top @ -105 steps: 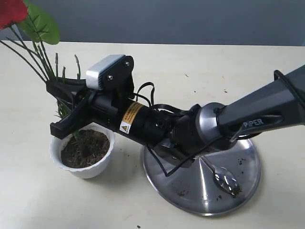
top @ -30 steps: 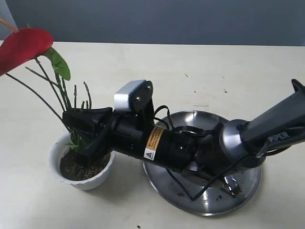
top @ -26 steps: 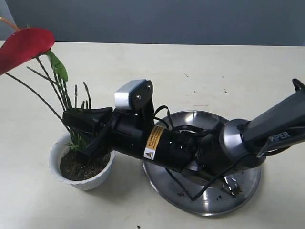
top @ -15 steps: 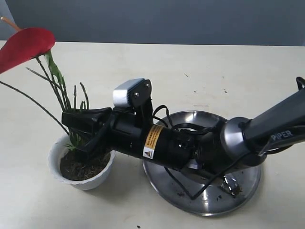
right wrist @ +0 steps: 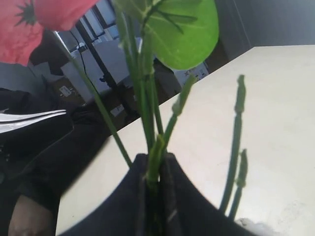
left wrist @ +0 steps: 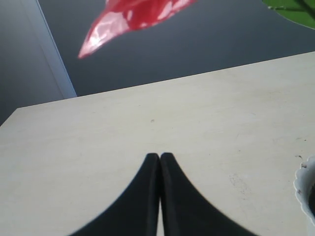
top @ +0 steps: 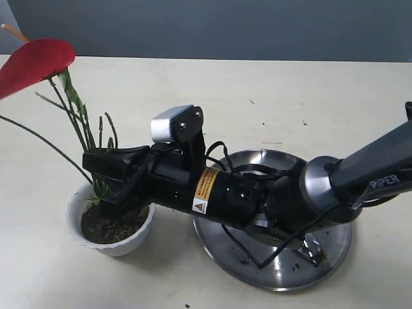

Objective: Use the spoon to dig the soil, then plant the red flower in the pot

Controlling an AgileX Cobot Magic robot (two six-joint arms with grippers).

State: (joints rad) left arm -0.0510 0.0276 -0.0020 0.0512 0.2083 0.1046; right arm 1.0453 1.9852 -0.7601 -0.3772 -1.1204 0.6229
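Note:
The red flower's bloom (top: 35,59) stands high at the far left, its thin green stems (top: 72,122) running down into the small white pot (top: 119,246). My right gripper (top: 98,175) reaches across, just above the dark soil (top: 96,226), and is shut on the stems (right wrist: 147,108) near their base. The right wrist view shows the stems pinched at the gripper (right wrist: 153,160), with the green leaf (right wrist: 184,29) above. The spoon (top: 313,248) lies on the steel plate (top: 277,273), mostly hidden by the arm. My left gripper (left wrist: 159,156) is shut and empty over bare table.
The round steel plate sits right of the pot, under the right arm, with soil crumbs on it. In the left wrist view the pot's rim (left wrist: 305,184) shows at one edge and the bloom (left wrist: 128,19) hangs overhead.
My right gripper has moved down over the pot with the flower in it, and the stems stand a little more upright. Earlier the flower was held higher.

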